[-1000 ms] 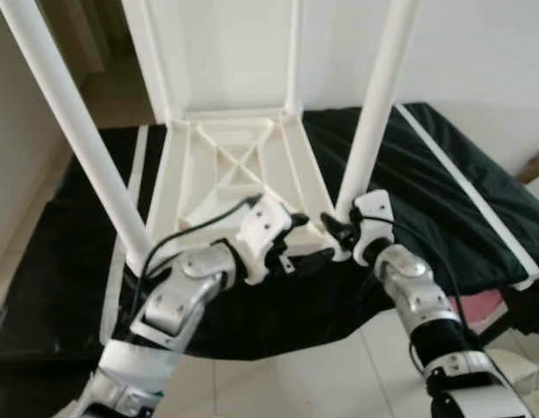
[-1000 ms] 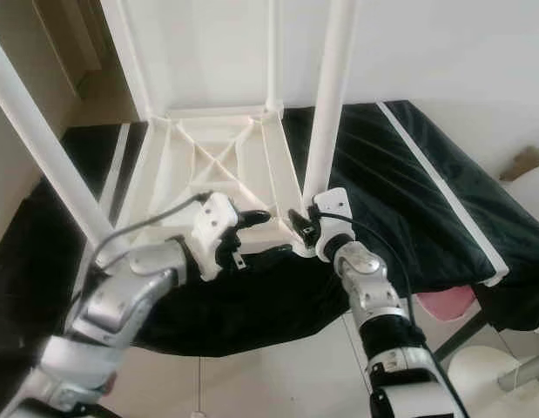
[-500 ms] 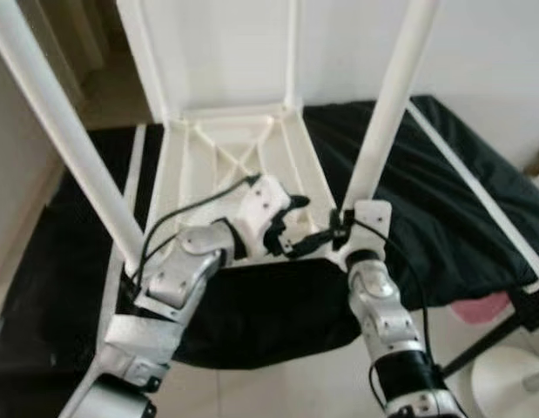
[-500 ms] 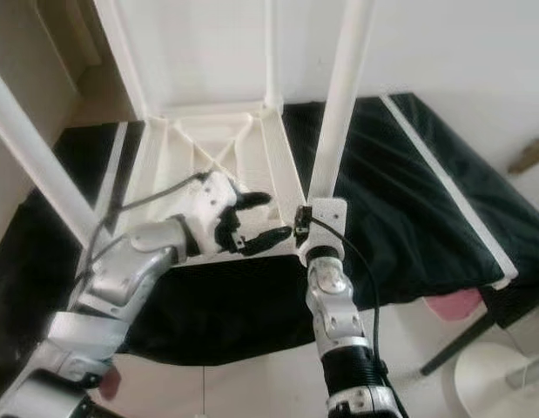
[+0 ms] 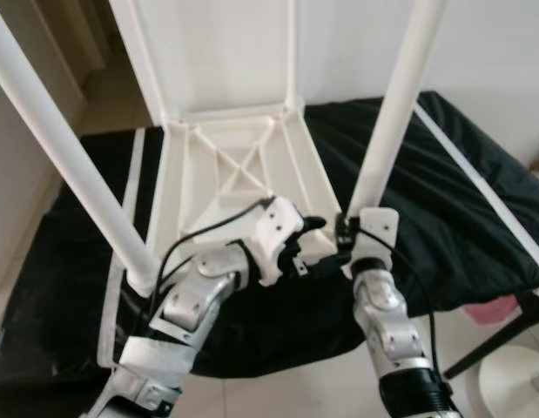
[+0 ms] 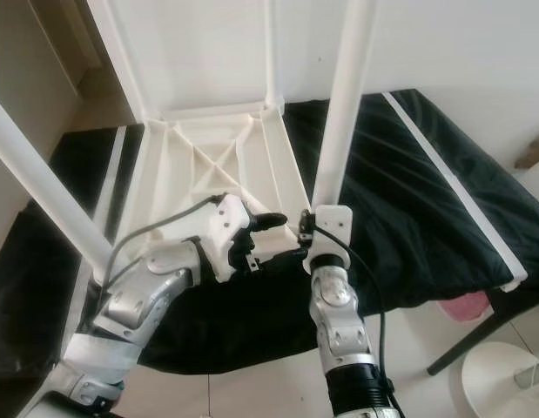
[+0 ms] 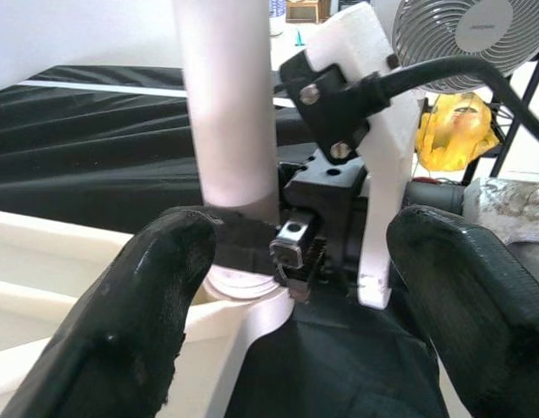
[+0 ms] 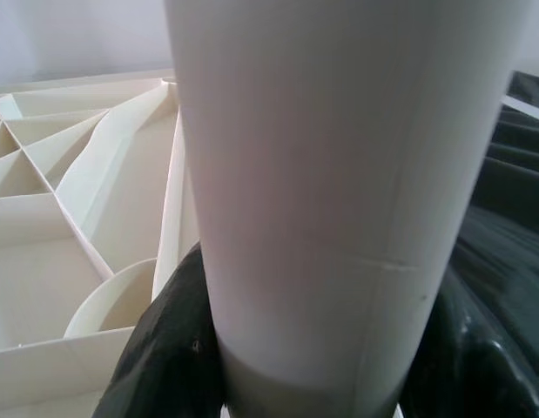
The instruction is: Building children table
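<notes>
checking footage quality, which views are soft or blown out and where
Left eye view: mildly soft, the wall behind the upturned white table bright and washed out. Left wrist view: the near black fingers and the table leg blur, while the right gripper beyond is sharper. Right wrist view: the leg looms close, pale and featureless, its fingers dark.

An upturned white children's table (image 5: pixel 239 178), legs pointing up, lies on a black cloth (image 5: pixel 452 209) draped over a table.
</notes>
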### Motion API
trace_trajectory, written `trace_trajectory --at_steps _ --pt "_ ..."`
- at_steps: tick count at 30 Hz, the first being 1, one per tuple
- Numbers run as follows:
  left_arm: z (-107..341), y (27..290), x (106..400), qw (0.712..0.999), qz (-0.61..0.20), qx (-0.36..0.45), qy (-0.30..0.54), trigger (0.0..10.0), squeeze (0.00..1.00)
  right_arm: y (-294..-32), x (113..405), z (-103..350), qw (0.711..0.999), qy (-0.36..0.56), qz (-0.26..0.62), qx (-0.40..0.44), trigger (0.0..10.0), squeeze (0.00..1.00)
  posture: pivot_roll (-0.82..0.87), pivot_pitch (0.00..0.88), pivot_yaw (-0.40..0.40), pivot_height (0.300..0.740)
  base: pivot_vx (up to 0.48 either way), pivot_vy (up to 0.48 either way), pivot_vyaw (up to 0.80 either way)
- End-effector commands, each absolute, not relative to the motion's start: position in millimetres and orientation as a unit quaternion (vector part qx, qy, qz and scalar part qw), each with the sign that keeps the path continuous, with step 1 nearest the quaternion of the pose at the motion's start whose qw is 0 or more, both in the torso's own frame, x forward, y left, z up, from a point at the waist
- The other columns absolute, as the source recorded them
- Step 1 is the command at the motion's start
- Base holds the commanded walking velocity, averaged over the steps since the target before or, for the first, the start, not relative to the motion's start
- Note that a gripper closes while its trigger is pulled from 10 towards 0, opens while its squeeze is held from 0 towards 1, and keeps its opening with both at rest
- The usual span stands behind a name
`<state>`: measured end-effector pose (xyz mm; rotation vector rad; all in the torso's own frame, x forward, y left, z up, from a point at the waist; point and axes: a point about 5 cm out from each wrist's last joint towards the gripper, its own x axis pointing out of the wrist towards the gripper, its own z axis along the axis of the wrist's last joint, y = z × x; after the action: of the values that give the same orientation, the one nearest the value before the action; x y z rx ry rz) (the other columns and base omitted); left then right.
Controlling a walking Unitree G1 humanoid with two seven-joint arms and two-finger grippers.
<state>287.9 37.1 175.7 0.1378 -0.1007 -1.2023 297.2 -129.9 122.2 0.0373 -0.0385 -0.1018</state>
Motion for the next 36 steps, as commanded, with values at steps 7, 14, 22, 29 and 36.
trace_trajectory --at_steps 7,14,22,29,36 --pt "176 40 290 0.836 -0.541 0.072 -0.056 10.0 0.0 -152 285 104 0.998 0.015 -0.052 0.032 10.0 1.0 -0.04 0.0 0.067 0.74 0.0 0.0 0.0" --pt "181 46 297 0.85 -0.517 0.076 -0.068 10.0 0.0 -148 295 114 0.999 -0.009 -0.021 0.025 10.0 1.0 -0.01 0.0 0.062 0.74 0.0 0.0 0.0" --pt "184 63 308 0.87 -0.479 0.087 -0.071 10.0 0.0 -150 300 120 0.999 -0.017 0.024 0.028 10.0 0.0 0.01 0.0 0.046 0.74 0.0 0.0 0.0" --pt "169 91 315 0.88 -0.454 0.133 -0.033 10.0 0.0 -149 299 126 0.998 -0.036 0.057 0.015 10.0 0.0 0.01 0.0 0.043 0.74 0.0 0.0 0.0" --pt "157 129 317 0.898 -0.418 0.136 0.003 10.0 0.0 -147 304 136 0.995 -0.055 0.084 0.013 10.0 0.0 0.01 0.0 0.047 0.74 0.0 0.0 0.0"
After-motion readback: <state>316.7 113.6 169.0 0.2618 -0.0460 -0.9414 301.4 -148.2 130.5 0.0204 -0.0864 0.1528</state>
